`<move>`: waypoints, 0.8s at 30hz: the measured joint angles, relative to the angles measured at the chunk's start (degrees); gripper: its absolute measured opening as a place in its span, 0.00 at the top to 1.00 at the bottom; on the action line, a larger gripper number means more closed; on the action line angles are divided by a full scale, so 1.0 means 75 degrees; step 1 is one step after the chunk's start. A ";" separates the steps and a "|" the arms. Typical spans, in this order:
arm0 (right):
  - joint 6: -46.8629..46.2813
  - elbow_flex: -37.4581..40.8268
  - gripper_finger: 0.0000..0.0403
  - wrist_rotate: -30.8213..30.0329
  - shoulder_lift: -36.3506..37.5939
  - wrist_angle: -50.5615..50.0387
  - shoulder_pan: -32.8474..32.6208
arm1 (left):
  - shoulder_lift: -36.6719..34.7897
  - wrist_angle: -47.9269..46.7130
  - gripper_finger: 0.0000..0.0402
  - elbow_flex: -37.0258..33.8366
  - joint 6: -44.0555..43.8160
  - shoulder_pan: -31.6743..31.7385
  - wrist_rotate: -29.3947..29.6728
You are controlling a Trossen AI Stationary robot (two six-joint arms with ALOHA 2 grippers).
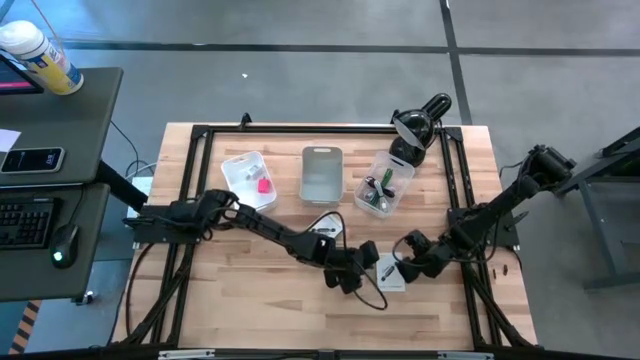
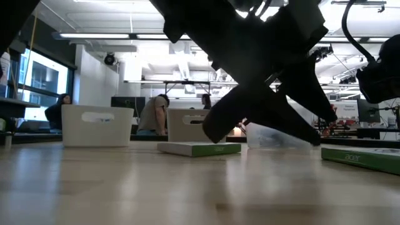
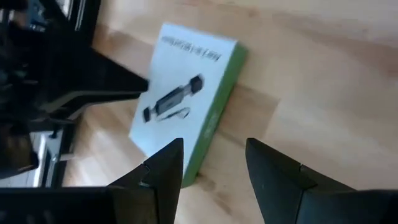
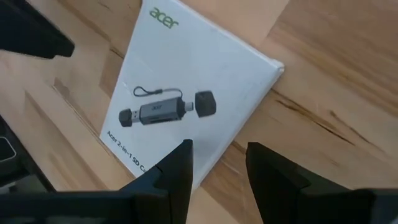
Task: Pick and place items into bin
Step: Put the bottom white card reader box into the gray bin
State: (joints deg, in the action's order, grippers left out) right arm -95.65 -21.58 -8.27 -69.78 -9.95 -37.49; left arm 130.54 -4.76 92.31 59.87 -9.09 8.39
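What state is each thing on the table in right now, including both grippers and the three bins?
Acer card reader box: flat on the table, not gripped.
Left gripper: fingers open, hovering by the box's green edge.
Right gripper: fingers open, over the box's edge.
Left bin: holds a pink block.
Middle bin: looks empty.
Right bin: holds dark and green items.

Four cameras, one shared box
Overhead looks straight down; low looks level across the table; both wrist cameras hover close over the white box (image 4: pixel 193 106).
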 joint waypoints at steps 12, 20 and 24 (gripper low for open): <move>0.0102 0.0000 0.65 0.0223 0.0000 0.0012 0.0253 | 0.0195 0.0166 0.60 -0.0016 0.0189 0.0001 0.0167; 0.0037 0.0000 0.65 0.0300 0.0000 0.0079 0.0247 | 0.0385 0.0469 0.60 0.0000 0.0246 -0.0122 0.0348; 0.0054 0.0000 0.65 0.0300 -0.0003 0.0115 0.0250 | 0.0388 0.0516 0.60 0.0000 0.0335 -0.0153 0.0514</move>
State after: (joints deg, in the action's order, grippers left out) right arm -95.25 -21.58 -6.02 -69.80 -9.09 -35.62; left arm 133.45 -0.89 92.31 62.38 -10.24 12.25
